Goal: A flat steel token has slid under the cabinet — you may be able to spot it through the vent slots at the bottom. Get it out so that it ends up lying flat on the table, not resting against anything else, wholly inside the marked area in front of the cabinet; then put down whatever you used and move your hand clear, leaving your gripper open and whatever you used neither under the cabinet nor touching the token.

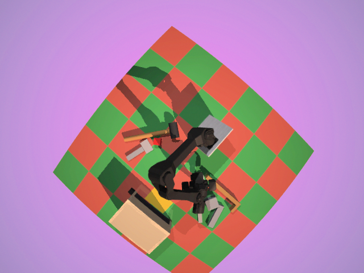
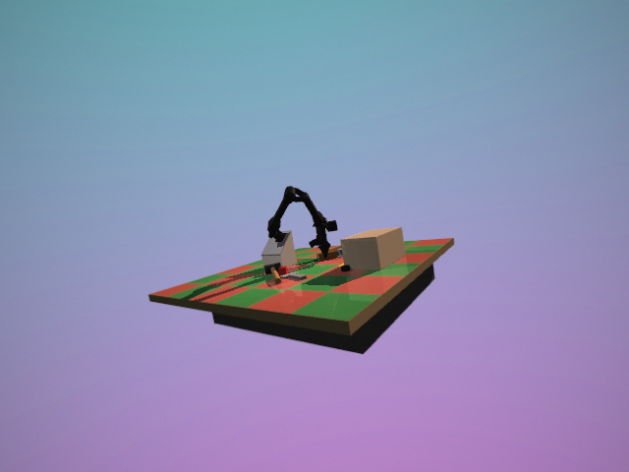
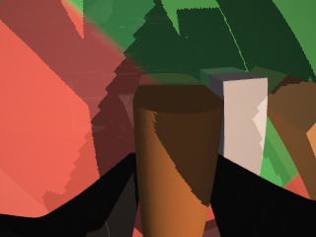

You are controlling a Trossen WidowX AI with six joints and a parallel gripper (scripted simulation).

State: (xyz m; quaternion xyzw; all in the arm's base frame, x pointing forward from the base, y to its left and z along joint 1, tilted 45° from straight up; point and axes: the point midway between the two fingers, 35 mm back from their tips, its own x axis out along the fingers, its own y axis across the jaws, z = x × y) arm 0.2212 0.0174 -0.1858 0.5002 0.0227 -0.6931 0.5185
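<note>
My gripper (image 1: 198, 186) (image 2: 325, 253) (image 3: 172, 161) is shut on a round wooden handle (image 3: 174, 143), low over the table. The far end of what it holds is hidden. A pale strip (image 1: 199, 218) shows just beyond the wrist in the top view; I cannot tell whether it belongs to the held tool. The beige cabinet (image 1: 139, 226) (image 2: 372, 249) stands to the left of the gripper in the top view, with a dark bar (image 1: 150, 205) (image 2: 345, 267) along its front. The yellow marked area (image 1: 161, 202) lies before it, partly under the arm in view. The token is not visible.
A grey block (image 1: 211, 203) and bar (image 1: 215, 216) lie close beside the gripper. An orange L-shaped piece (image 1: 224, 192) lies beyond them. A black-headed hammer (image 1: 173, 130), grey T-shaped piece (image 1: 146, 146) and red block (image 1: 157, 141) lie across the table. A grey sloped block (image 1: 219, 126) (image 2: 276, 247) stands by the arm's base.
</note>
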